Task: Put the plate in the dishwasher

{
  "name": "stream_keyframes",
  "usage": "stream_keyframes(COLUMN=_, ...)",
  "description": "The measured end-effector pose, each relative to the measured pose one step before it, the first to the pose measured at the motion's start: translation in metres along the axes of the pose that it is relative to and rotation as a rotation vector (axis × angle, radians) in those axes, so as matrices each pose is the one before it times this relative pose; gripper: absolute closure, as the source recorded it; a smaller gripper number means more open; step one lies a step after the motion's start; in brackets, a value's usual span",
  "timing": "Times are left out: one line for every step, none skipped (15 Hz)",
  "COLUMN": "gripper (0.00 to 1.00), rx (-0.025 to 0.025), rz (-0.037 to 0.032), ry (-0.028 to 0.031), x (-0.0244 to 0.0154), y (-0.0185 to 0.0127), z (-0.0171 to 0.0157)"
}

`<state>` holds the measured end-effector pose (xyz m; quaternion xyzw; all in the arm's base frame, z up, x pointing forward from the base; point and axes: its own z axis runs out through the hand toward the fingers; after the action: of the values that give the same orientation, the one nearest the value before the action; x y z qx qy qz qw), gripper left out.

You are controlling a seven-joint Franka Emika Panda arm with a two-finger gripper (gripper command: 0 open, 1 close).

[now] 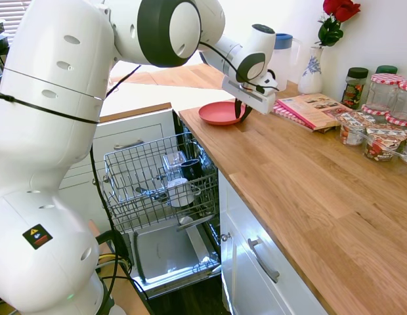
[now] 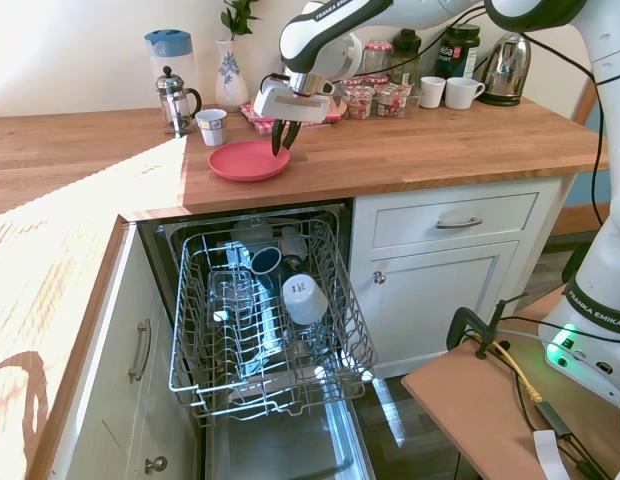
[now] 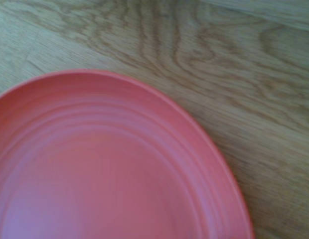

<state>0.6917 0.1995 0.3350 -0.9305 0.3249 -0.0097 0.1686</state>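
Coral-red, that's the plate (image 2: pixel 249 160), sitting on the oak counter (image 2: pixel 410 150) above the open dishwasher (image 2: pixel 265 310). My gripper (image 2: pixel 284 145) is closing in the air above the plate's rim at the edge nearest the jars; it looks like I don't have it yet. The risk as I judge it: a thin rim grip on slick plastic, so the plate could swivel or slip as I lift, then clatter into the cups in the rack (image 1: pixel 157 180) below.
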Motion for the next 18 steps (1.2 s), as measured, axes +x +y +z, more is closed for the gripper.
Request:
stream_keyframes(gripper=1.00, rx=0.00056, rz=0.00084, ry=-0.00063, x=0.00022, y=-0.00002, z=0.00047)
stream_keyframes(gripper=1.00, rx=0.00332, rz=0.00008, ry=0.00073, x=0.00028, y=-0.00121, z=-0.00139)
stream_keyframes(gripper=1.00, rx=0.00051, rz=-0.00015, ry=-0.00041, x=-0.00016, y=-0.00032, z=0.00023)
stream_keyframes(gripper=1.00, rx=0.00231, rz=-0.00181, ry=-0.00063, x=-0.00023, y=-0.00074, z=-0.00041)
stream_keyframes(gripper=1.00, rx=0.00220, rz=-0.00449, ry=0.00001, x=-0.00052, y=-0.00110, z=-0.00060)
stream_keyframes(gripper=1.00, rx=0.00426, rz=-0.00901, ry=0.00023, x=-0.00231, y=-0.00240, z=-0.00055)
stream_keyframes(gripper=1.00, rx=0.00735, rz=-0.01360, ry=0.00062, x=-0.00449, y=-0.00444, z=-0.00220)
stream_keyframes(gripper=1.00, rx=0.00927, rz=-0.01613, ry=0.00377, x=-0.00664, y=-0.00677, z=-0.00545)
stream_keyframes(gripper=1.00, rx=0.00634, rz=-0.02667, ry=0.00982, x=-0.00979, y=-0.00961, z=-0.00858)
stream_keyframes(gripper=1.00, rx=0.00151, rz=-0.03635, ry=0.01325, x=-0.01369, y=-0.01167, z=-0.00946)
stream_keyframes(gripper=1.00, rx=-0.00642, rz=-0.04144, ry=0.01490, x=-0.01906, y=-0.01359, z=-0.00868)
stream_keyframes(gripper=1.00, rx=-0.01708, rz=-0.04174, ry=0.01872, x=-0.02377, y=-0.01518, z=-0.00643)
stream_keyframes(gripper=1.00, rx=-0.02721, rz=-0.04657, ry=0.02864, x=-0.02562, y=-0.01653, z=-0.00461)
stream_keyframes(gripper=1.00, rx=-0.03611, rz=-0.04429, ry=0.03839, x=-0.03127, y=-0.01850, z=-0.00360)
stream_keyframes(gripper=1.00, rx=-0.03357, rz=-0.03982, ry=0.04480, x=-0.03221, y=-0.01880, z=-0.00399)
stream_keyframes(gripper=1.00, rx=-0.03002, rz=-0.03568, ry=0.05331, x=-0.03411, y=-0.01820, z=-0.00686)
stream_keyframes(gripper=1.00, rx=-0.02106, rz=-0.03175, ry=0.05567, x=-0.03381, y=-0.01621, z=-0.01043)
stream_keyframes(gripper=1.00, rx=-0.01715, rz=-0.03338, ry=0.06170, x=-0.03758, y=-0.01606, z=-0.01405)
